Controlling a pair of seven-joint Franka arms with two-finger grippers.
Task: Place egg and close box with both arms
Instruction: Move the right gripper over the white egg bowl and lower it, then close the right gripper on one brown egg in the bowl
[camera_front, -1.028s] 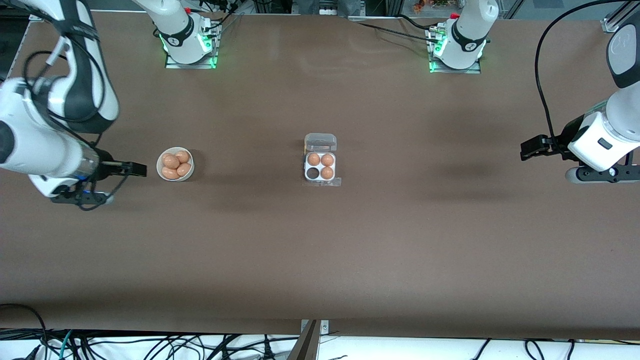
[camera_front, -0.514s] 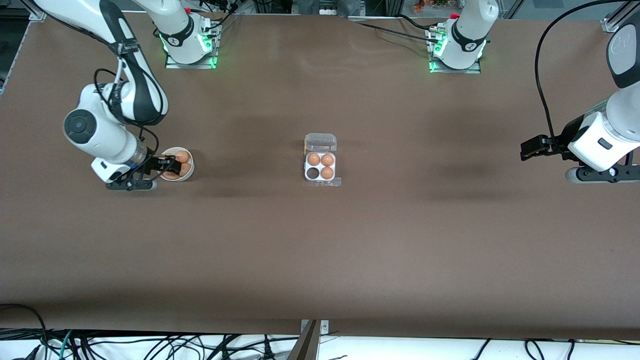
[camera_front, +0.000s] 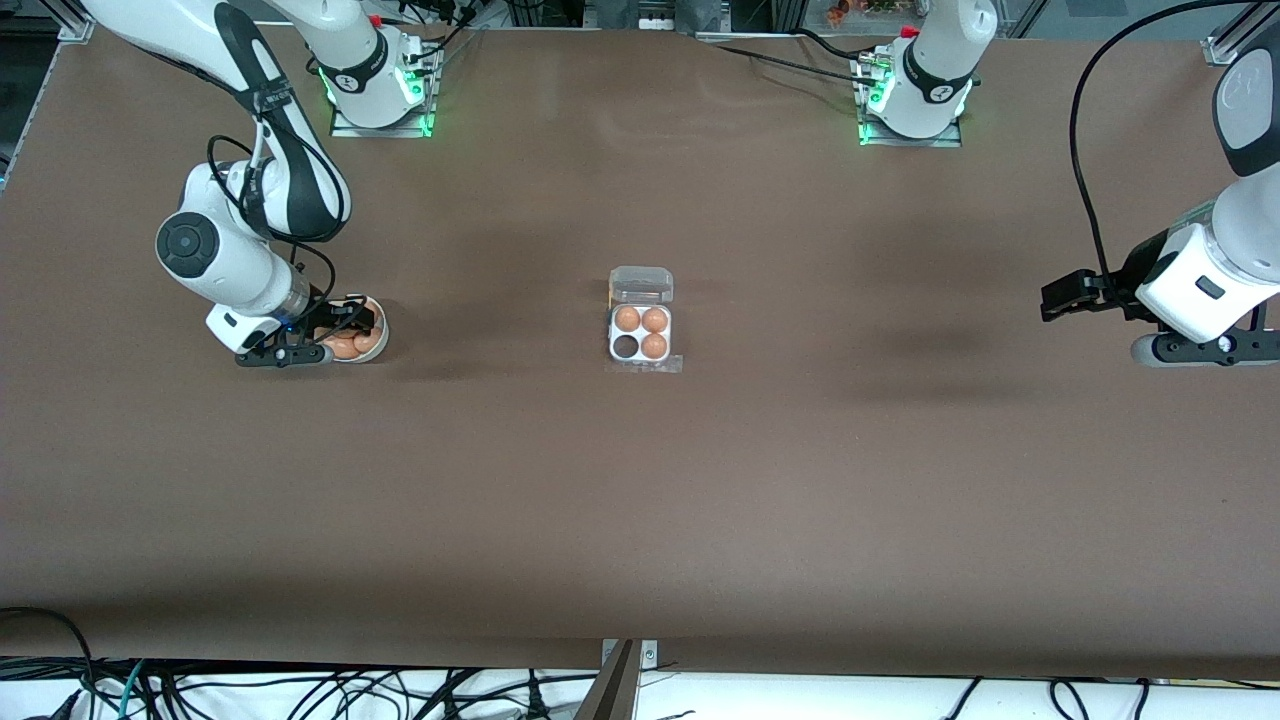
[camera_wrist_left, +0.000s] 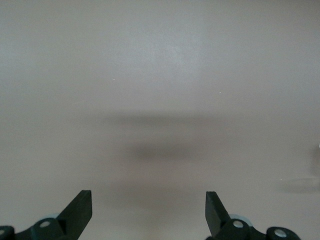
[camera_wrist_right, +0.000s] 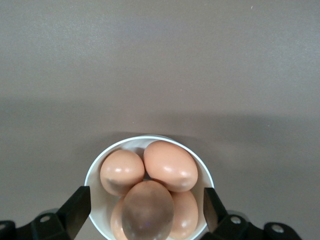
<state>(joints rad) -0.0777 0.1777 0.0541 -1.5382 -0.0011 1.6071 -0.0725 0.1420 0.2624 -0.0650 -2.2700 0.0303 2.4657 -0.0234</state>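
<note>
The right end effector hangs directly over the round white bowl at the right arm's end of the tabletop, its two black fingers spread wide and holding nothing. In the right wrist view the fingertips overlap the bowl's rim on both sides, so the pile of brown eggs lies straight below, between them. The egg that sits topmost in the pile is the likeliest pick: it lies closest to the midpoint between the fingertips, and its long axis appears to run crosswise to the line joining the two fingers, so a closing grip would meet its narrower sides. Four more eggs crowd against it, which leaves little room for the fingers to slide down.

The egg carton rests in the middle of the tabletop, well apart from the bowl, toward the left arm's end from it. Its clear lid is folded back, three cells hold eggs, and the one empty cell is the nearer one on the right arm's side.

The left end effector waits over bare tabletop at the left arm's end, fingers released and empty, with nothing beneath it
</note>
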